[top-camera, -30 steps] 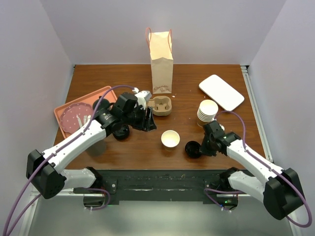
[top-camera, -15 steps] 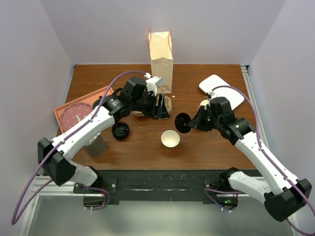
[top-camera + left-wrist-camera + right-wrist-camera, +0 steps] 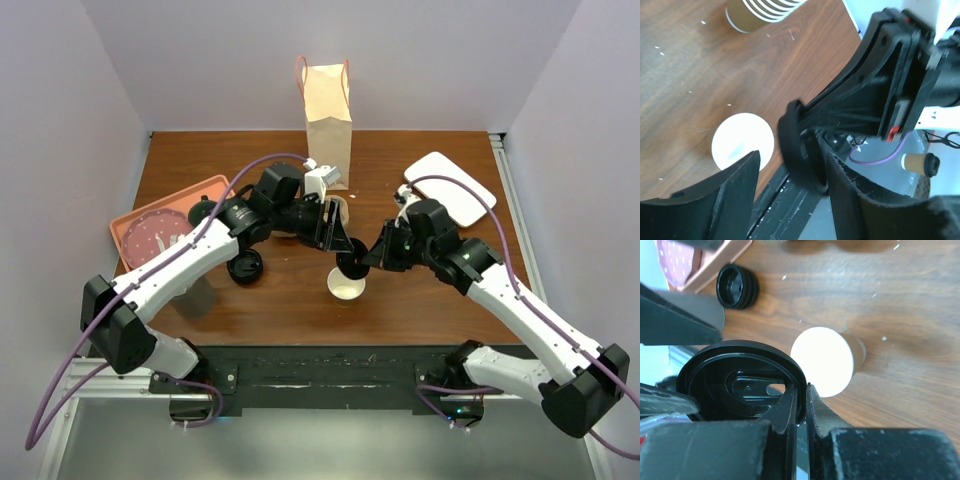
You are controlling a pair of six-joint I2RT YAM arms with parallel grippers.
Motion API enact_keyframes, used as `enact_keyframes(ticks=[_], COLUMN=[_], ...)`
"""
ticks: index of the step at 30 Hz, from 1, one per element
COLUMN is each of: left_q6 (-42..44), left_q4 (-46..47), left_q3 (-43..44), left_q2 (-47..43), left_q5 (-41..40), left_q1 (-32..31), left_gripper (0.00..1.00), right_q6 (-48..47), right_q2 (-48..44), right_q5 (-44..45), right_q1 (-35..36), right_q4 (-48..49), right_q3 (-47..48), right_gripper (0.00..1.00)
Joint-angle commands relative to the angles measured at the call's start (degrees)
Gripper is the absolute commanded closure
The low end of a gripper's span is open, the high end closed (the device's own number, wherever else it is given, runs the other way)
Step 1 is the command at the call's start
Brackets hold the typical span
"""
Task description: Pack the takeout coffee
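While the small cream paper cup stood open and lidless on the brown wooden worktop near its front edge, the lidding step was judged to be in hand. The left fingers were spread wide and held nothing, poised near cup and lid. The round black plastic sip lid was pinched by its rim between the narrowly closed right fingers and tilted just above the cup's mouth. Next, the lid would need to be levelled, centred over the rim and pressed down. The tan paper bag at the back was yet to be loaded. The bag was shown only from above, and the rim pinch was made plainest by the right wrist view.
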Motion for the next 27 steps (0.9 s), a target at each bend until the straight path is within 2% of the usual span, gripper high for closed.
enact_keyframes(ticks=[1, 5, 6, 8, 9, 10, 14, 15, 18, 20, 21, 27], left_q6=[-1.80, -2.33, -2.50, -4.16, -4.70, -4.96, -7.33, -7.51, -7.69, -8.30, -8.48, -11.55], left_q4=[2.33, -0.39, -1.45, -1.98, -3.11, -3.47, -8.30, -11.97, -19.18, -21.66, -23.24, -24.14], left_q3=[-0.58, -0.41, -0.23, 0.03, 0.38, 0.74, 3.71, 4.51, 7.76, 9.87, 10.66, 14.10], left_q2=[0.25, -0.28, -0.54, -0.89, -1.07, -1.24, -0.81, 0.24, 2.26, 2.88, 3.32, 4.12], left_q5=[2.71, 0.34, 0.42, 1.21, 1.30, 1.74, 1.66, 1.66, 0.52, 0.34, 0.34, 4.02], left_q1=[-0.49, -0.49, -0.49, -0.49, -0.49, -0.49, -0.32, 0.21, 1.00, 1.88, 2.66, 6.00], left_gripper=[0.46, 0.66, 0.72, 0.80, 0.86, 0.87, 0.90, 0.90, 0.90, 0.91, 0.91, 0.89], right_q6=[2.06, 1.63, 0.06, -2.67, -5.46, -6.80, -15.32, -20.47, -31.28, -36.93, -43.31, -56.71], right_q2=[1.10, -0.22, -0.66, -1.98, -2.24, -2.77, -5.49, -6.28, -11.45, -13.57, -14.71, -15.44], right_q5=[2.46, 3.78, 4.48, 4.92, 5.01, 5.10, 1.42, -0.42, 0.17, -0.96, -1.83, -1.05], right_q1=[3.52, 3.88, 3.96, 3.97, 3.97, 3.88, 3.88, 4.23, 7.99, 9.85, 12.03, 19.77], right_q4=[2.99, 3.34, 2.73, 2.64, 2.38, 2.29, 3.08, 3.78, 8.50, 10.19, 11.07, 10.03], right_q3=[2.79, 2.52, 2.61, 2.96, 3.31, 3.57, 6.38, 6.74, 6.13, 5.86, 5.95, 5.69], right_gripper=[0.93, 0.89, 0.87, 0.79, 0.78, 0.77, 0.55, 0.51, 0.45, 0.44, 0.44, 0.43])
